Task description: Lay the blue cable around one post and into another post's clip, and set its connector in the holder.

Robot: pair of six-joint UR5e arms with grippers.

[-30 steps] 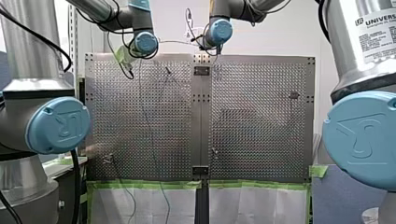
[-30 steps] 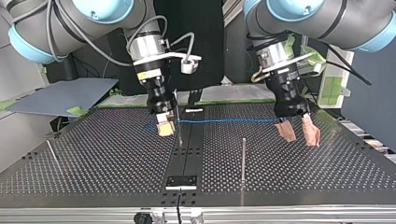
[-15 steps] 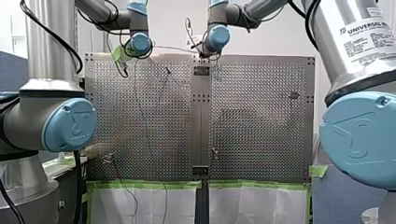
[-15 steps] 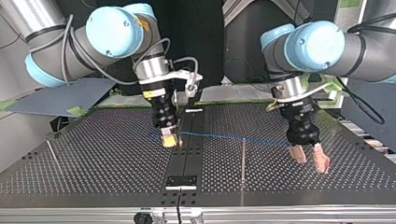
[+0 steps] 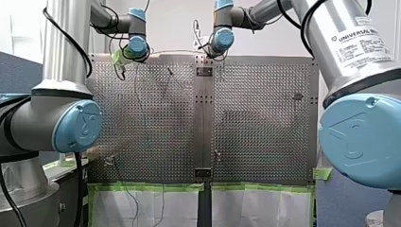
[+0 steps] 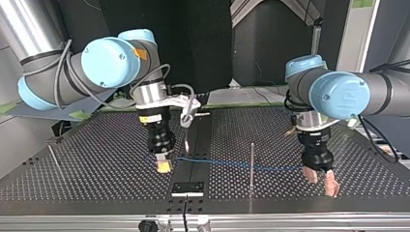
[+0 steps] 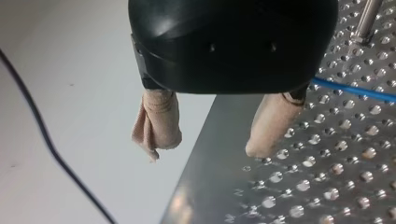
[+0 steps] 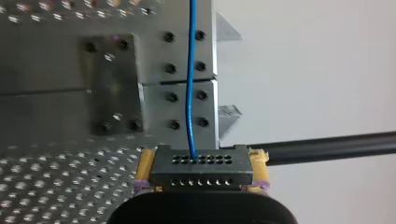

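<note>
In the top view my right gripper (image 6: 164, 166), with yellow pads, is shut on a black connector (image 8: 201, 167) just above the table. The blue cable (image 6: 217, 163) leaves the connector and runs level across the tall post (image 6: 252, 164) toward my left gripper (image 6: 321, 179). That gripper hangs open with beige fingers (image 7: 156, 123) spread and nothing between them. In the left wrist view the cable (image 7: 350, 89) passes beside one finger, outside the gap. The holder plate (image 6: 188, 188) lies near the table's front edge, close to the right gripper.
A short post (image 6: 186, 142) stands beside my right gripper, and a thin leaning post (image 6: 53, 155) is at the top view's left. The left gripper (image 7: 205, 140) hangs over the table's edge. A black hose (image 8: 327, 144) crosses beyond the table edge.
Both arms have moved toward the top view's near edge, carrying the cable along. The cable now crosses the tall post. Both grippers kept their states.
</note>
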